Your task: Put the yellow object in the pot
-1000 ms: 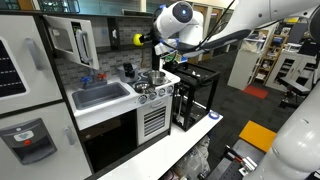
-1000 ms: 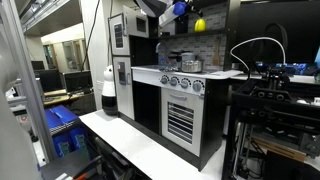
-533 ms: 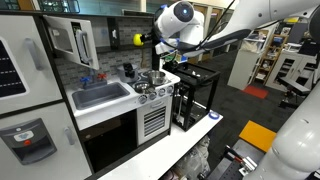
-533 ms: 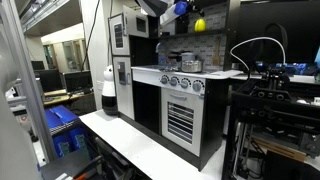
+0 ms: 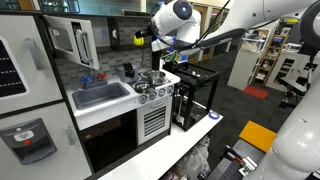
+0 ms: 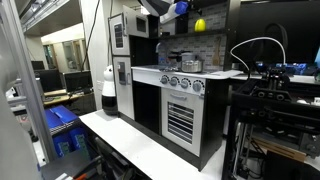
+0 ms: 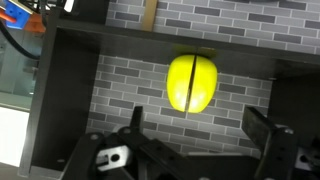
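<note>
The yellow object [image 7: 192, 82] is a bright roundish item resting against a dark shelf board in front of the grey brick back wall. It also shows in both exterior views [image 5: 138, 39] [image 6: 199, 24], high above the toy stove. My gripper [image 7: 200, 128] is open and empty. Its two dark fingers stand apart just short of the yellow object and do not touch it. In an exterior view the gripper [image 5: 151, 38] is beside the object at shelf height. The silver pot [image 5: 152, 77] sits on the stove top below, and also shows in the other exterior view [image 6: 188, 64].
A grey sink basin [image 5: 100, 96] lies beside the stove, with a dark cup [image 5: 128, 70] behind it. A black open frame [image 5: 195, 95] stands next to the toy kitchen. The white cabinet door [image 5: 80, 42] hangs open. Shelf boards leave open space on both sides of the yellow object.
The arm has shifted slightly up and toward the yellow object. The yellow object and the pot have not moved.
</note>
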Controlling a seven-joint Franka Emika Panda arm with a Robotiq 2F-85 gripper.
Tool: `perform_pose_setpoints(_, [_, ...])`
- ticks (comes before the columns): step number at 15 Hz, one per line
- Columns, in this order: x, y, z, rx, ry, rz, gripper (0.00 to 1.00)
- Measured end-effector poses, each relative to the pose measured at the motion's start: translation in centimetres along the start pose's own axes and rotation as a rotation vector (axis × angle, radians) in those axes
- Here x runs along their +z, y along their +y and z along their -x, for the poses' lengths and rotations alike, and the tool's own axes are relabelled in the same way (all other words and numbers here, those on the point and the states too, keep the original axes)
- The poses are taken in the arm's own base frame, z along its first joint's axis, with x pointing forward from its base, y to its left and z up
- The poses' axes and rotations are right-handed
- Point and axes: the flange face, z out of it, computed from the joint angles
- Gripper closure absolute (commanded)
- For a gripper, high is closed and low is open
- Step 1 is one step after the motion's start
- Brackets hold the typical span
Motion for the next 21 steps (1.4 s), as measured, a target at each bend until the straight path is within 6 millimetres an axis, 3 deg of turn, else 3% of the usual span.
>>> perform_pose_setpoints(8, [3.0, 0.0, -0.1, 0.055, 0.001, -0.007, 0.00])
perform_pose_setpoints(21, [5.7, -0.2, 0.0, 0.088, 0.033, -0.017, 0.00])
